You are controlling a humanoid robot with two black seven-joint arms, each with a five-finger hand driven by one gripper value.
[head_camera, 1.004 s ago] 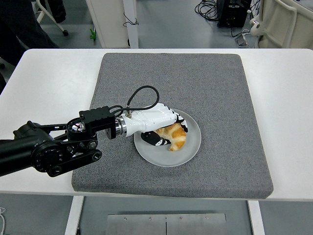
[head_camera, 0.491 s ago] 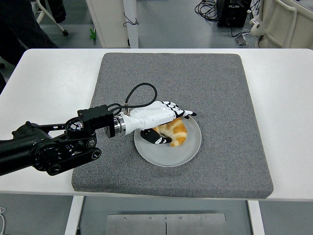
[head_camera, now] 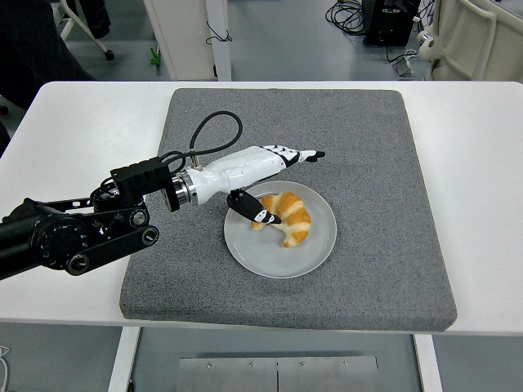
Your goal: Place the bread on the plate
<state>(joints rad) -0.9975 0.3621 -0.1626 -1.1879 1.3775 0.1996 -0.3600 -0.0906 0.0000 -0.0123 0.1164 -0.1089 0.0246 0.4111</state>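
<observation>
Left arm: enters from the 9 o'clock edge, black linkage low over the table, forearm angled toward 2 o'clock. Black cable loops up from the wrist joint.

Left hand: white shell with black fingertips, raised above the grey mat and positioned over the plate's 11 o'clock rim. Fingers extended nearly straight toward 3 o'clock, spread loosely, gripping nothing. Thumb angled down toward 5 o'clock, tip over the bread's middle, at its inner curve; contact cannot be confirmed.

Bread: croissant, golden with pale stripes, lying flat on the plate, curved, occupying the centre and offset slightly toward 12 o'clock. Free of the fingers.

Plate: round, grey, resting on the mat, toward the mat's 6 o'clock half, near centre of the table.

Mat: square, covering the middle of the white table.

Background at 12 o'clock: floor, cables, furniture legs.
</observation>
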